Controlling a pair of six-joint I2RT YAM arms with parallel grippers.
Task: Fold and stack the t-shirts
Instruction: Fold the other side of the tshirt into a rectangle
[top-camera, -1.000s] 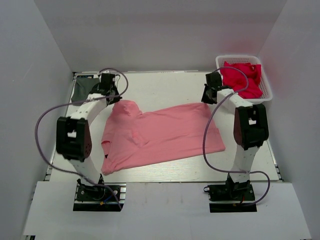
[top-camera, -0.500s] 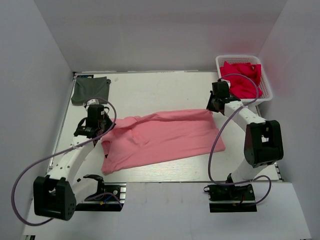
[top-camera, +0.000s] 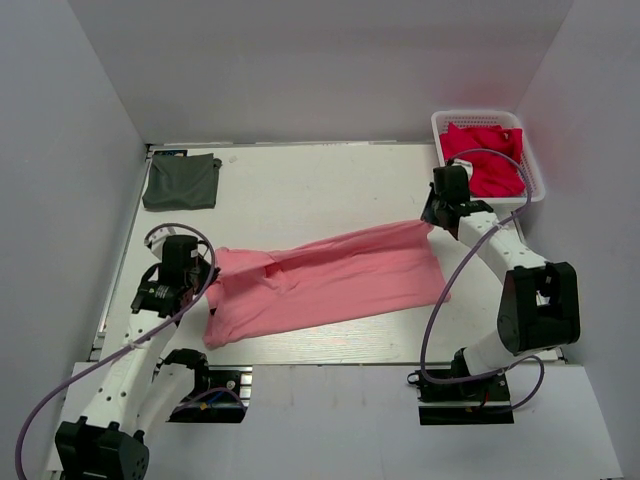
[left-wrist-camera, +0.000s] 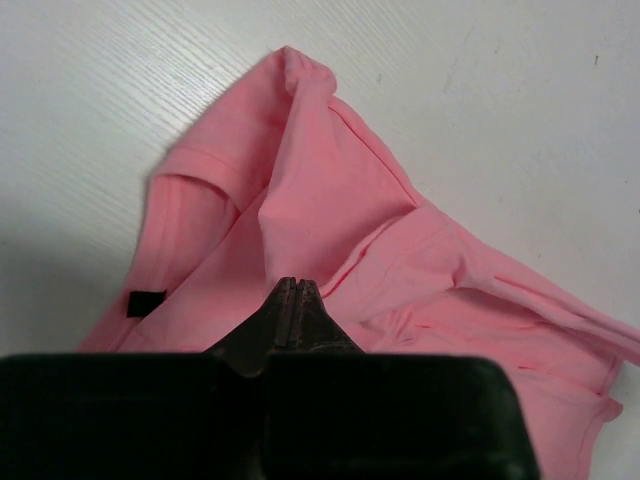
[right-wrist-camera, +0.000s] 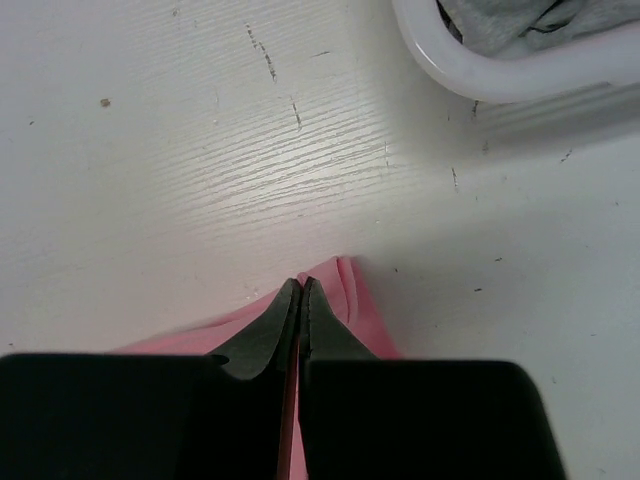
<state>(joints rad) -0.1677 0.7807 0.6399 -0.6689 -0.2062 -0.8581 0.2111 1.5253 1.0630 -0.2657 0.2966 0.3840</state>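
Observation:
The salmon-pink t-shirt (top-camera: 330, 280) lies stretched across the middle of the table, its far edge lifted and drawn taut between my two grippers. My left gripper (top-camera: 205, 270) is shut on the shirt's left end, and the pink cloth (left-wrist-camera: 330, 200) bunches up ahead of the closed fingertips (left-wrist-camera: 290, 287). My right gripper (top-camera: 429, 221) is shut on the shirt's far right corner (right-wrist-camera: 345, 280), with pink cloth showing between the fingers. The dark grey t-shirt (top-camera: 181, 181) lies as a folded square at the far left corner, apart from both grippers.
A white basket (top-camera: 534, 160) holding red cloth (top-camera: 485, 155) stands at the far right, just beyond my right gripper; its rim shows in the right wrist view (right-wrist-camera: 480, 75). Grey walls enclose the white table (top-camera: 300, 180) on three sides.
The left gripper has come toward the near side, pulling the pink shirt's far edge with it. The left arm swung from beside the grey shirt to the near left. The shirt is now narrower and taut.

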